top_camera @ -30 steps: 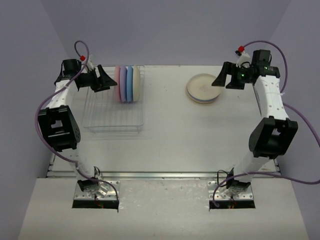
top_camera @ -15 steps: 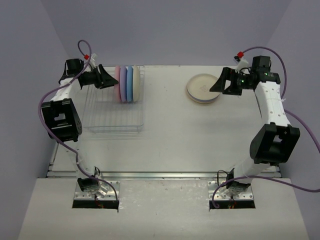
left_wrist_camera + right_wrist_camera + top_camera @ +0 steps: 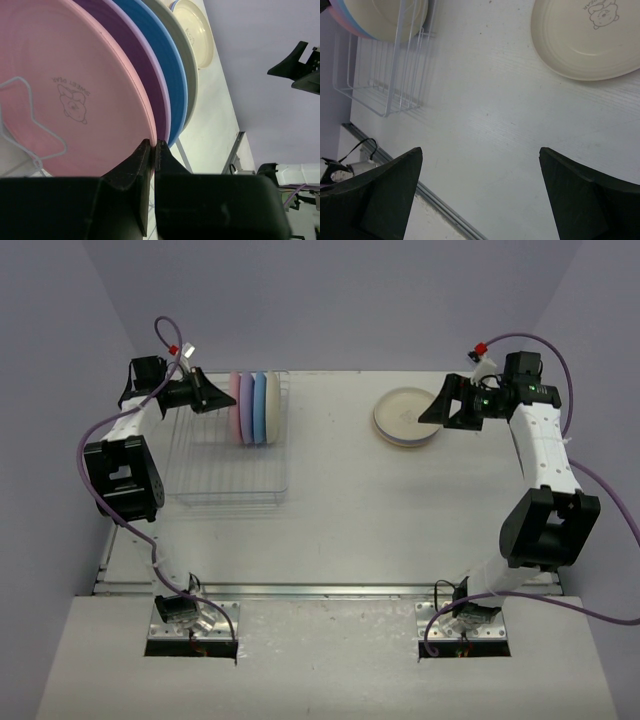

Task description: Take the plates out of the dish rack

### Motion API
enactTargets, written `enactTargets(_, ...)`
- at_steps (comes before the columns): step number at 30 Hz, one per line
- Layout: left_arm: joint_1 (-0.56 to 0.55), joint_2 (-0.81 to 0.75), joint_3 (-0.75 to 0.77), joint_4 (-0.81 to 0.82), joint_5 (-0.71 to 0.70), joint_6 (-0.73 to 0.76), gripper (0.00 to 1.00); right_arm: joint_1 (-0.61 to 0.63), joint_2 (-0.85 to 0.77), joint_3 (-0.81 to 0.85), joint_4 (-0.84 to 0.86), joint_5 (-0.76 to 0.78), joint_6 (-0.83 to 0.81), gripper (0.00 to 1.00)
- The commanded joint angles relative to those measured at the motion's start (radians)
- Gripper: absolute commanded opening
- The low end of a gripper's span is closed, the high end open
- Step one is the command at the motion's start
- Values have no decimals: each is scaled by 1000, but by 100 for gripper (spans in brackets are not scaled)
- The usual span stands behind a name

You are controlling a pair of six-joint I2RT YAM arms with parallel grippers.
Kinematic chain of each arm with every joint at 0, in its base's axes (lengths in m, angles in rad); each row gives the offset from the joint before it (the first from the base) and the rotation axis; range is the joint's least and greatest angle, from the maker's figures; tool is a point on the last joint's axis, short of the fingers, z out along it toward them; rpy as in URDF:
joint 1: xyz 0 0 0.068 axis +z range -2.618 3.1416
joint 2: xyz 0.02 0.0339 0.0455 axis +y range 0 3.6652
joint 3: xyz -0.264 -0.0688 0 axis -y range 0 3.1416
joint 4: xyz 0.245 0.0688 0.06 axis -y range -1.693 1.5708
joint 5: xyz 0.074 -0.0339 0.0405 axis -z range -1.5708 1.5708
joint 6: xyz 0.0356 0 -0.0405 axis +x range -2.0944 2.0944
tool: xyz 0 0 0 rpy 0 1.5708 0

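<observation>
Several plates stand on edge in the wire dish rack [image 3: 228, 465] at the left: pink [image 3: 236, 410], lavender [image 3: 247, 408], blue [image 3: 259, 408] and cream [image 3: 272, 407]. My left gripper [image 3: 222, 400] reaches in from the left and is shut on the pink plate's rim; in the left wrist view the fingertips [image 3: 153, 145] pinch the edge of the pink plate [image 3: 65, 85], with the lavender plate [image 3: 137, 55] just behind it. A cream plate [image 3: 405, 415] tops a low stack on the table at the right. My right gripper [image 3: 432, 410] hovers open at that stack's right edge, its fingertips [image 3: 481, 150] wide apart and holding nothing.
The front half of the rack [image 3: 385, 80] holds no plates. A metal rail [image 3: 445, 207] runs along the table's near edge. Purple walls close in the back and both sides.
My left gripper has closed from open onto the pink plate's rim. The right gripper moved left toward the stacked plates a second ago and has held still since.
</observation>
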Motion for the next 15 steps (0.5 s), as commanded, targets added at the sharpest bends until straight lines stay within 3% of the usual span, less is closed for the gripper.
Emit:
enactTargets(1, -2, -29, 11, 43, 52, -18, 0, 5, -34, 7, 20, -34, 8, 99)
enactTargets(10, 18, -43, 42, 179, 173, -184, 0, 5, -52, 5, 12, -40, -6, 99)
enactTargets(15, 42, -59, 49, 418, 252, -404, 0, 5, -56, 3, 12, -47, -6, 99)
